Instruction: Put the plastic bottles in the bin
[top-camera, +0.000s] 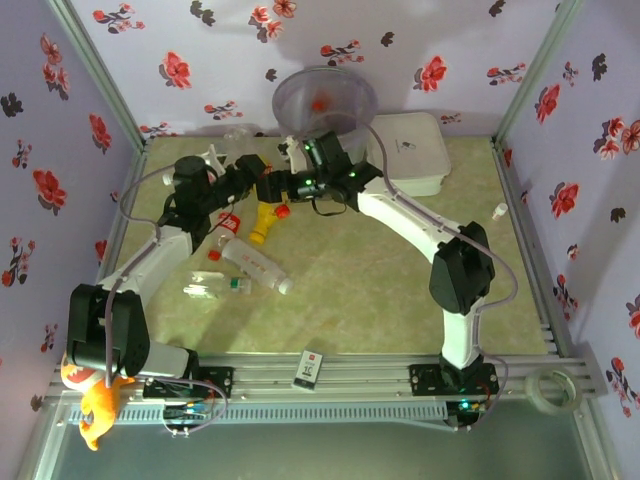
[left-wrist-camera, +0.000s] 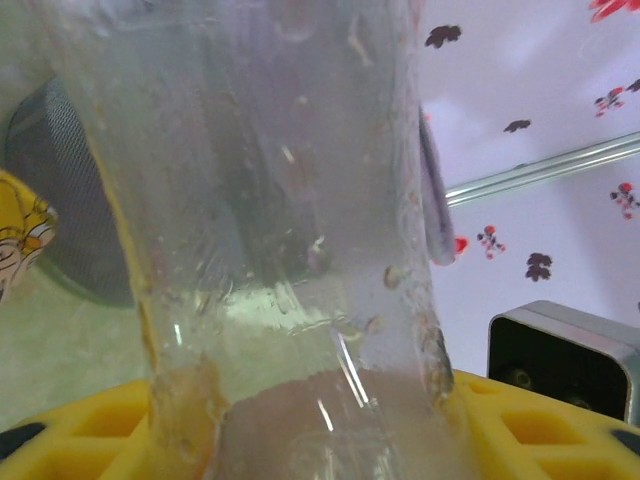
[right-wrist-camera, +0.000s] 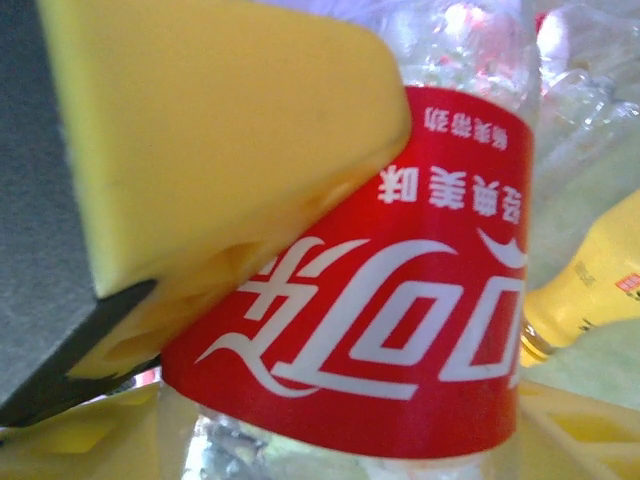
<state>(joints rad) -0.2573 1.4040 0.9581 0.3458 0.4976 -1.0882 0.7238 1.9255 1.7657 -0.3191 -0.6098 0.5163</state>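
Task largely unfinished: before the bin (top-camera: 290, 95) at the far edge of the surface (top-camera: 380, 290), the left pincer (top-camera: 258, 186) clasps a red-labelled bottle (left-wrist-camera: 280, 250), the right pincer (top-camera: 288, 184) clamps the same bottle (right-wrist-camera: 400, 300), and the yellow bottle (top-camera: 262, 224) and other bottles (top-camera: 255, 266) lie toward the left edge.

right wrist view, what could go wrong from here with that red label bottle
One yellow pad meets the red-label bottle at a slant, so it could twist or slip. Left tool and right tool sit nearly touching near the bin; they might collide. The yellow bottle nearby could get knocked.
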